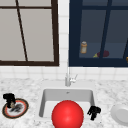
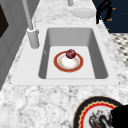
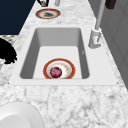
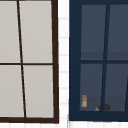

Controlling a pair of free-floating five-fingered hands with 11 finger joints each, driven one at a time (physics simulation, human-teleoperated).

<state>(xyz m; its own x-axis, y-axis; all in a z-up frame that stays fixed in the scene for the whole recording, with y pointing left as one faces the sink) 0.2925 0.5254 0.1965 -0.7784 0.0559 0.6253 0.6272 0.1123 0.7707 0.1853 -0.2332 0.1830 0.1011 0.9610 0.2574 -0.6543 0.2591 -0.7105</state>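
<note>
A big red ball shape (image 1: pixel 67 114) sits closest in the front view. It covers the front part of the sink (image 1: pixel 47 100), so the bottom of the sink is hidden there.

The right hand (image 1: pixel 94 112) floats just beside the ball, over the front right corner of the sink. Its fingers look bent and bunched together, and nothing is in them. In the right side view it is a black blob (image 3: pixel 7 53) at the picture's left edge, partly cut off.

The left hand (image 1: pixel 9 99) is over the black-rimmed plate (image 1: pixel 15 108) on the counter, left of the sink. It hangs above the front part of that plate. I cannot tell if its fingers are spread or closed. In the left side view this hand is cut off at the bottom corner (image 2: pixel 121 116).

Inside the sink lies a red-rimmed plate (image 2: pixel 60 66). A small dark red fruit (image 2: pixel 70 53) sits on it, close to the rim.

On the counter right of the sink is a plain white plate (image 1: pixel 120 114), cut off by the picture's edge.

Behind the sink stands the faucet (image 1: pixel 68 78). Farther back are a pale window (image 1: pixel 27 32) and a dark blue cabinet (image 1: pixel 75 32) with glass doors. Inside it are an orange bottle (image 1: pixel 83 47) and something dark red (image 1: pixel 105 53) that is hard to make out.
</note>
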